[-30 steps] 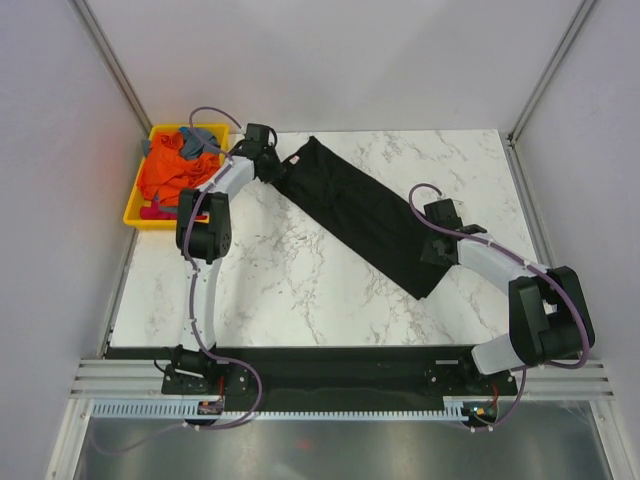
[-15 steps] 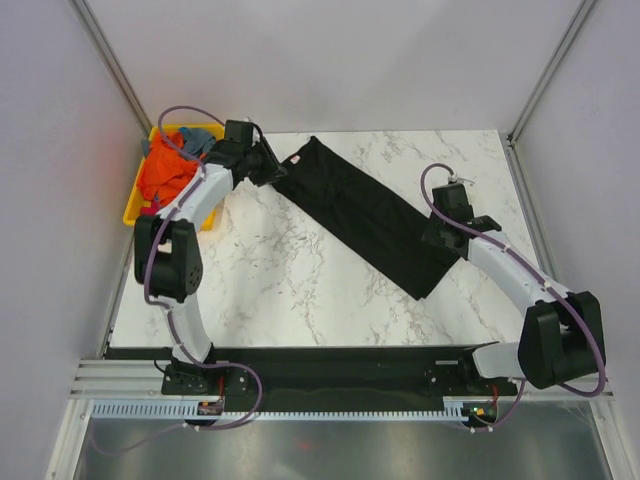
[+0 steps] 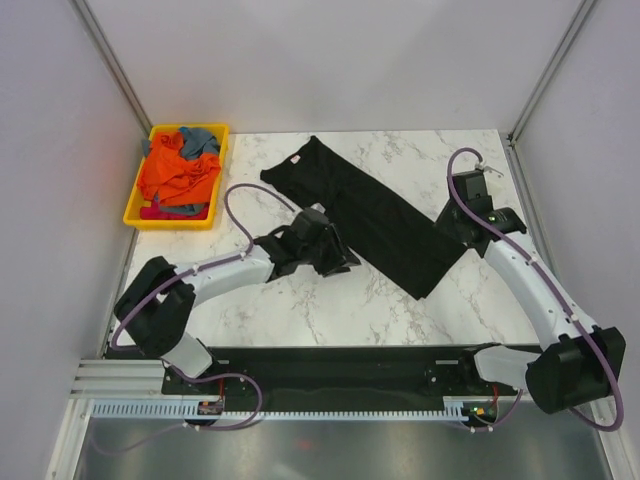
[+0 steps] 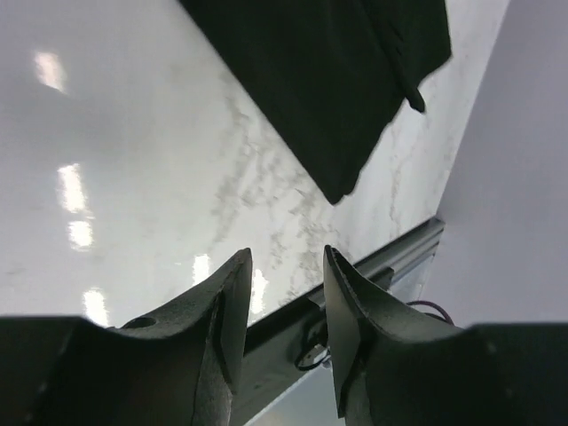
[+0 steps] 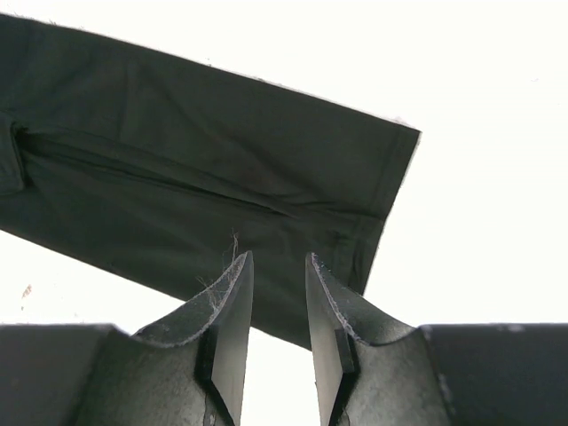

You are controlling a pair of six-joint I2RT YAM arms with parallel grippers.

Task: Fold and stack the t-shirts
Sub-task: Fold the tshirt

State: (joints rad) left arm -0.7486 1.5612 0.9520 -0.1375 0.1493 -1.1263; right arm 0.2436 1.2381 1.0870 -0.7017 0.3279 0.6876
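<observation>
1. Find the long black cloth t-shirt [image 3: 360,210] lying diagonally from the far-left part of the white marble desk [image 3: 280,310] toward its right edge.
2. Note the left arm [image 3: 215,275] stretched low; left hand [image 3: 335,262] released, empty, beside the shirt's near edge.
3. Note the right arm [image 3: 530,280] reaching forward; right hand [image 3: 452,226] over the shirt's right end, fingers [image 5: 232,293] slightly parted, gripping nothing.
4. Spot the crumpled orange cloth t-shirt [image 3: 172,176] and grey-blue cloth t-shirt [image 3: 200,140] in the yellow plastic tray [image 3: 170,222], far-left corner.

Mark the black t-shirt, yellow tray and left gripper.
black t-shirt [image 3: 365,216]: top external view, middle of the cloth.
yellow tray [image 3: 168,223]: top external view, near rim.
left gripper [image 4: 285,257]: left wrist view, midway between its fingertips.
</observation>
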